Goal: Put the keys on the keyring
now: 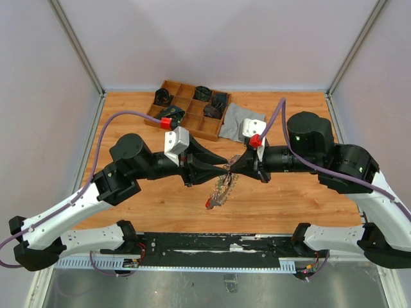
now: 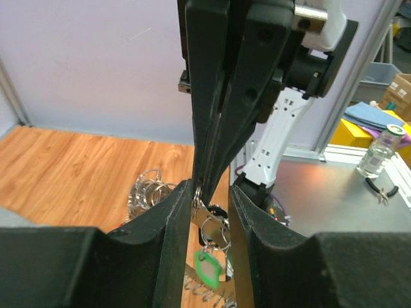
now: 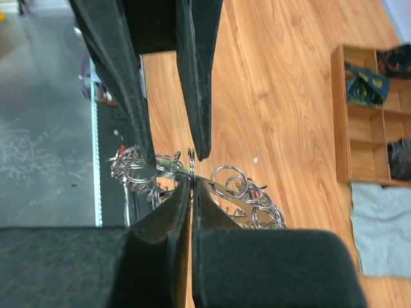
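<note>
Wooden table (image 1: 289,199): both arms meet tip to tip over its middle. The wooden compartment tray (image 1: 182,93) and the folded grey cloth (image 1: 239,120) lie at the far side, well apart from the work.

Keyring (image 1: 221,187), a bunch of linked silver wire rings and loops: it hangs just below the two gripper tips, above the boards. You should judge it dense for its size. Every part is stiff, but the parts are loosely linked, so expect swing and sliding.

Right gripper (image 3: 191,183): its jaws are pressed together on a thin silver loop of the keyring, and it appears to carry the weight. That wire is smooth and narrow, so a sideways pull could slip it out.

Left gripper (image 2: 209,199): its jaws stand partly apart on either side of the same loop. The pictures show no firm hold.

Small silver wire rings: they dangle in the gap with a green plastic tag (image 2: 207,268), and a red tag (image 1: 209,204) hangs lowest. Take any ring by its wire, not by the soft tag.
</note>
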